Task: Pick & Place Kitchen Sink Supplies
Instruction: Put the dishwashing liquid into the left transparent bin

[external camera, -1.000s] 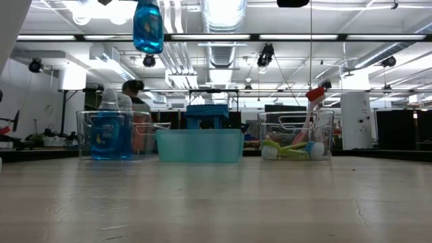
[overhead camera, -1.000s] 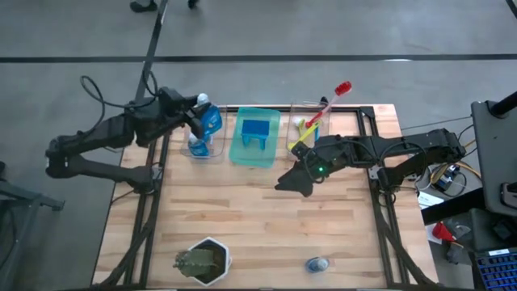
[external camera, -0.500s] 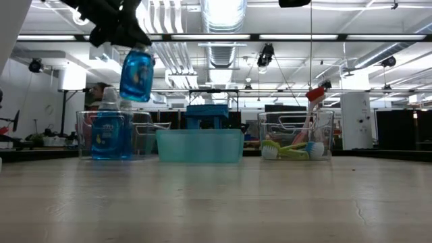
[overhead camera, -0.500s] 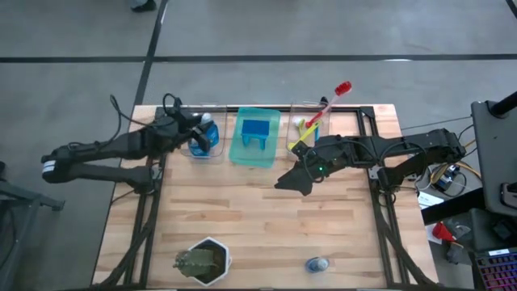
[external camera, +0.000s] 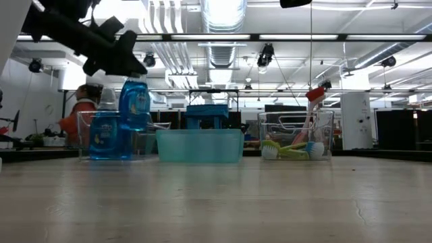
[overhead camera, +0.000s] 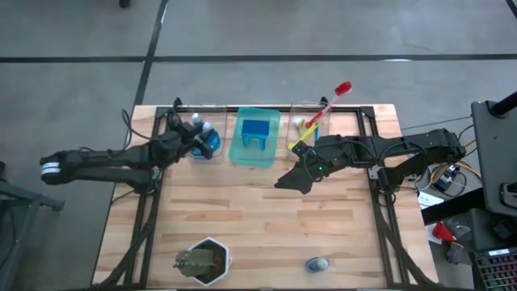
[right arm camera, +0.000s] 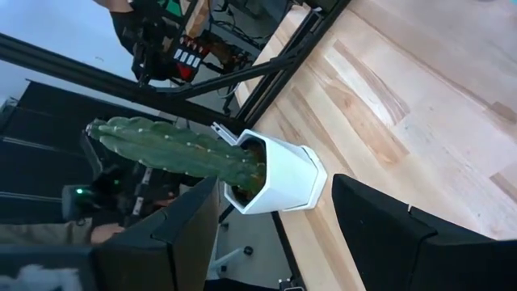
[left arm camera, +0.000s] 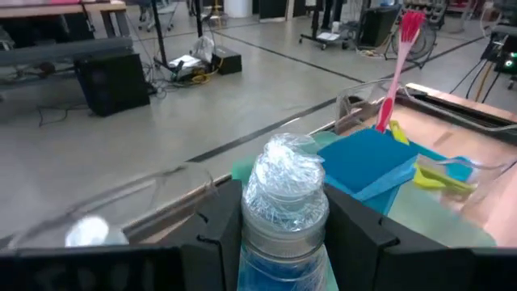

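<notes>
My left gripper (overhead camera: 199, 143) is shut on a blue bottle (external camera: 135, 105) with a pale cap (left arm camera: 284, 182), over the clear bin (external camera: 86, 138) at the table's far left. A second blue bottle (external camera: 105, 135) stands on its base in that bin. My right gripper (overhead camera: 294, 180) hangs open above the middle of the table with nothing between its fingers (right arm camera: 187, 234). A third small blue bottle (overhead camera: 317, 263) lies near the front edge. My left gripper pinches the bottle's neck (left arm camera: 283, 242), just under the pale cap, between its two fingers (left arm camera: 216, 238). The fingers come nearly level from the table's left side. The bottle hangs upright, its lower half inside the bin's rim and its base above the bin floor.
A green tray (overhead camera: 239, 152) with a small blue stool-shaped object stands beside the left bin. Right of it a clear bin (overhead camera: 308, 127) holds brushes, a red one (overhead camera: 338, 93) sticking out. A plant in a white hexagonal pot (overhead camera: 203, 260) stands at the near left.
My left gripper has come down with the blue bottle, from high above the clear bin to its rim. The bottle has stayed upright and its lower part has sunk into the bin beside the standing bottle.
</notes>
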